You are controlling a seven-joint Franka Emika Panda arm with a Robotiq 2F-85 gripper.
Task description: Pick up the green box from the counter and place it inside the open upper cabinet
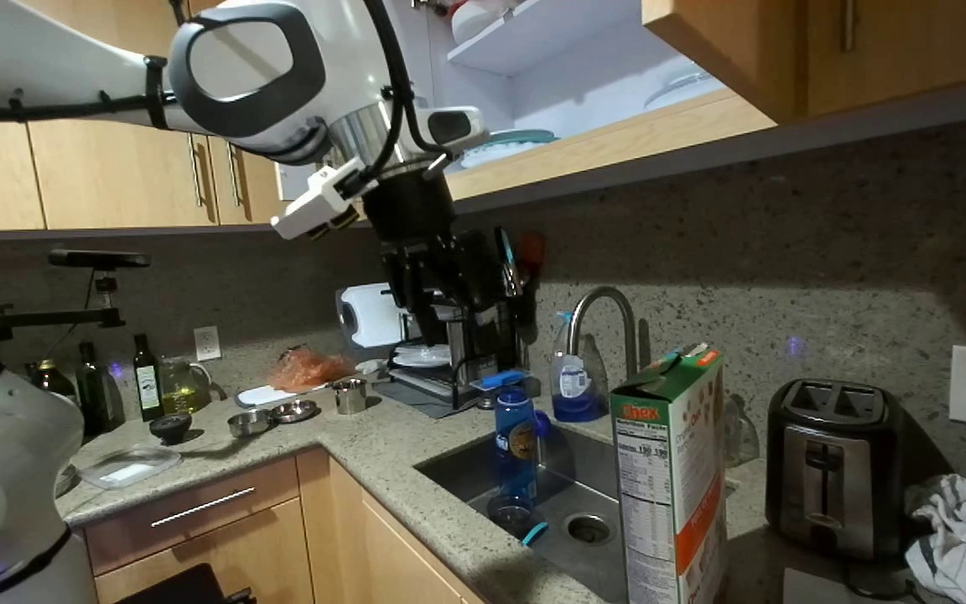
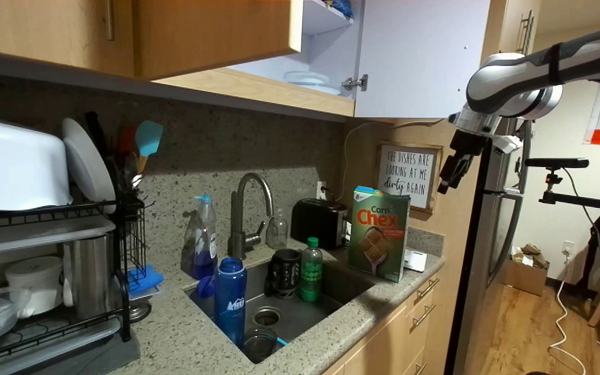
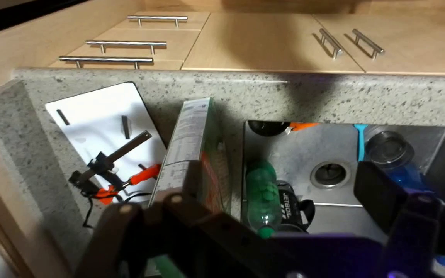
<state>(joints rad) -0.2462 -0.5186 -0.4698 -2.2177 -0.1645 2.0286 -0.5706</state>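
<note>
At the end of the white-and-grey jointed arm [image 1: 345, 59], the black two-finger gripper [image 3: 282, 185] points downward at a slight tilt. Its jaws are released and spread wide. In the wrist view, one jaw overlaps the tall, thin green cardboard cereal box [image 3: 187, 131] along the line of sight; the opposite jaw overlaps the rectangular stainless-steel sink [image 3: 299, 152]. The forearm slopes down to the wrist in both exterior views; the wrist then bends toward the grey speckled granite counter [image 1: 382, 457]. Black cables [image 1: 388, 42] run along the outside of the arm.

The box stands upright on the counter, beside the sink and apart from the gripper in both exterior views. Its front panel is green with red lettering; a narrow side carries a white nutrition table, and the back is white with orange-red print. The black-and-silver two-slot toaster [image 1: 827, 478] is located near the box. A flat white panel [image 3: 102, 112] lies on the counter on the side of the box facing away from the sink.

The sink contains a blue plastic bottle [image 2: 230, 304], a clear green plastic bottle [image 2: 311, 271] with a green cap, and a black cylindrical mug [image 2: 285, 273]. A curved brushed-metal faucet [image 2: 237, 224] rises behind the sink.

Overhead, the light-brown wooden upper cabinet [image 1: 617, 151] stands open, its pale interior fitted with a shelf; pale dishes [image 2: 308, 79] rest on the cabinet floor.
</note>
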